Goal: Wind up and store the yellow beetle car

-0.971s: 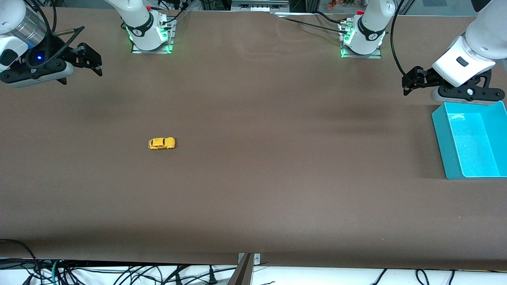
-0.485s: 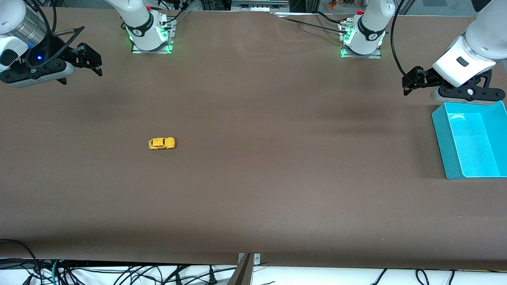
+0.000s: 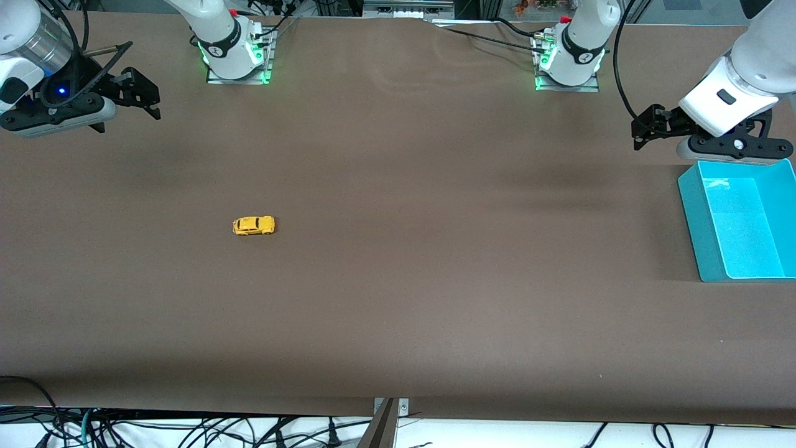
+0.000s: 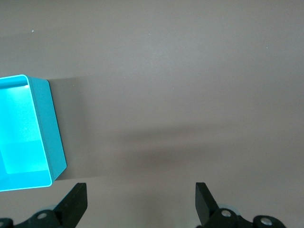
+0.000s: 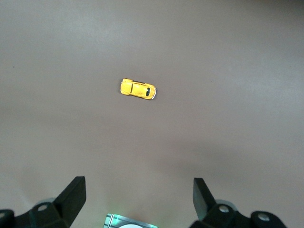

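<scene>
The yellow beetle car (image 3: 254,225) sits on its wheels on the brown table (image 3: 398,298), alone, toward the right arm's end and well apart from the teal bin (image 3: 695,230) at the left arm's end; nothing touches it. The right gripper (image 3: 140,93) hangs high over the table edge at its own end, fingers (image 5: 72,192) spread wide and empty; its wrist view looks down on the car (image 5: 137,89), which lies ahead of the open jaws, not between them. The left gripper (image 3: 647,127) waits well above the bin's rim (image 4: 45,128) and off to its side, fingers (image 4: 203,197) likewise spread and holding nothing.

The step in hand looks like the first approach, so the task is barely begun. To do it well, the right gripper should come down centred over the car, jaws turned across its narrow width so the pads close on the flanks; a lengthwise grip would likely slip off the rounded nose. It should descend gently, since such a small wheeled toy will probably roll if nudged.

Compared with the earlier front views, nothing has shifted; car, bin and both arms stand as they did.
</scene>
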`<state>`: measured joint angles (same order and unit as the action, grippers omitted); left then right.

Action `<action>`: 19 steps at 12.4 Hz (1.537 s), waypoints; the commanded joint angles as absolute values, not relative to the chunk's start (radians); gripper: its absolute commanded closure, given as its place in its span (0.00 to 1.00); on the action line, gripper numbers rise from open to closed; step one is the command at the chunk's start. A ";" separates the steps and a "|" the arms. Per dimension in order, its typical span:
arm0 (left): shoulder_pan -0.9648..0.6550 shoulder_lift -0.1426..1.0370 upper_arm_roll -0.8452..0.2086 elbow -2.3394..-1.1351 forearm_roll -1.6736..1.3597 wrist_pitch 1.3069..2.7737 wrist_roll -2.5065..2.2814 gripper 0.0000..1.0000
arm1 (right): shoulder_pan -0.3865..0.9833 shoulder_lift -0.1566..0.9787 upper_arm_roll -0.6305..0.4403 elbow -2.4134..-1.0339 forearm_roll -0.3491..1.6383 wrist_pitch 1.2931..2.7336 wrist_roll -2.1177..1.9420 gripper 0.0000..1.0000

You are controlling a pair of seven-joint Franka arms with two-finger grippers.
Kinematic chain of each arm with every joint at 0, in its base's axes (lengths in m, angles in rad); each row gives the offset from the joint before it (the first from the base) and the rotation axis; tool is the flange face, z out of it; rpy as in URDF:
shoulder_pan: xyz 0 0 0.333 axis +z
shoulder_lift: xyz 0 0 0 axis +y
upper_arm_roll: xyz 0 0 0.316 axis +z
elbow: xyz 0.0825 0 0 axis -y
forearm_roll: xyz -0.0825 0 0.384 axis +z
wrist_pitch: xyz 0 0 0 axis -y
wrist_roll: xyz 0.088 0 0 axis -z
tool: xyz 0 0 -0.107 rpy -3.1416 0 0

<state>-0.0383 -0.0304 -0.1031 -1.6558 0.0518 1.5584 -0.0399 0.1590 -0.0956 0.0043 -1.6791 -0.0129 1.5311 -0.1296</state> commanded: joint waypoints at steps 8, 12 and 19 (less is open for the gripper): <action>-0.035 -0.020 -0.101 -1.629 0.034 1.539 -0.037 0.00 | 0.164 -0.103 -0.002 -1.681 -0.011 1.519 -0.129 0.00; -0.035 -0.018 -0.101 -1.629 0.034 1.539 -0.037 0.00 | 0.164 -0.104 -0.002 -1.681 -0.011 1.519 -0.129 0.00; -0.035 -0.018 -0.101 -1.629 0.034 1.537 -0.037 0.00 | 0.164 -0.110 -0.002 -1.692 -0.011 1.520 -0.129 0.00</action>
<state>-0.0383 -0.0303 -0.1031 -1.6558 0.0518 1.5584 -0.0398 0.1590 -0.0958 0.0041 -1.6826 -0.0129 1.5310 -0.1296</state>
